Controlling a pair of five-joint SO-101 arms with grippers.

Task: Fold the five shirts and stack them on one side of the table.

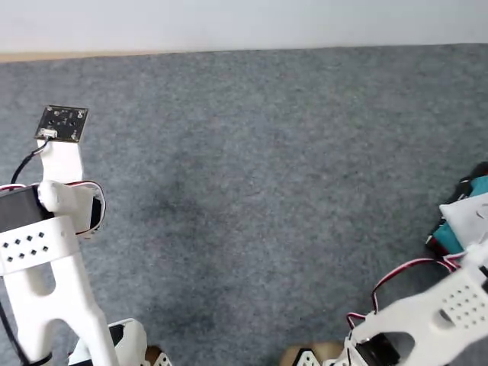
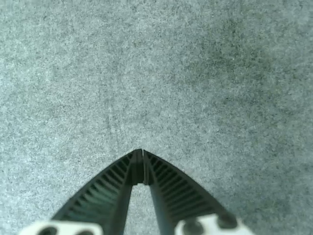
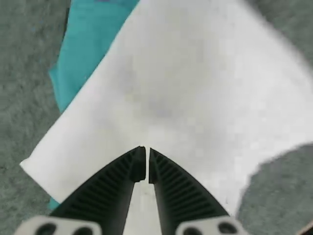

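The grey carpeted surface (image 1: 252, 152) spreads across nearly the whole high view. The left arm (image 1: 46, 267) stands at the lower left of the frame and the right arm (image 1: 442, 313) at the lower right.

At the right edge of the high view a folded white shirt (image 1: 469, 217) lies on top of a teal shirt (image 1: 448, 238), whose edge shows beside and beneath it. How many shirts the pile holds cannot be told.

The right gripper (image 3: 146, 149) hangs over the white shirt (image 3: 195, 88), jaws drawn together to a hairline slit; it pinches no cloth. The left gripper (image 2: 143, 152) is closed, holding nothing, over bare surface.

This looks like the stacking step. Next, the right gripper should likely lift straight off without dragging the top layer askew.
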